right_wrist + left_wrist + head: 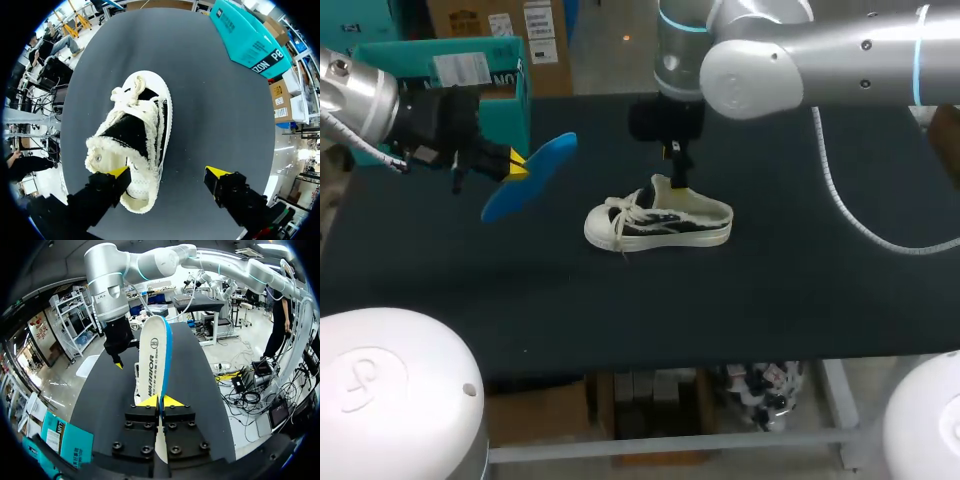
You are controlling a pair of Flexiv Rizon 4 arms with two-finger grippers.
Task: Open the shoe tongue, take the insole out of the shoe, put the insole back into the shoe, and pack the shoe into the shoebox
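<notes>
My left gripper (161, 401) is pinched tight on the edge of the insole (152, 355) near its middle, so part of it sticks out ahead of my fingers, printed face and blue edge in plain sight in my wrist view. I hold it up off the table (720, 300), well to the side of the shoe (660, 222). I judge that this mid-length grip leaves a free end able to lead into the opening when the insole goes back. My right gripper (168, 172) hangs over the heel end of the shoe with its fingers spread wide and nothing between them; one yellow tip sits at the shoe's opening by the tongue, the other over bare table beside the sole. It looks placed to steady the shoe or keep the collar open, though I cannot tell whether that tip actually touches the fabric. The shoe stands upright on its sole near the middle of the table, laces loose and tongue area open — ready to receive. The teal shoebox (470, 65) waits at the far left corner, well apart from the shoe, so packing comes later. Removal is done, I reckon, and reinsertion is the step in hand.
</notes>
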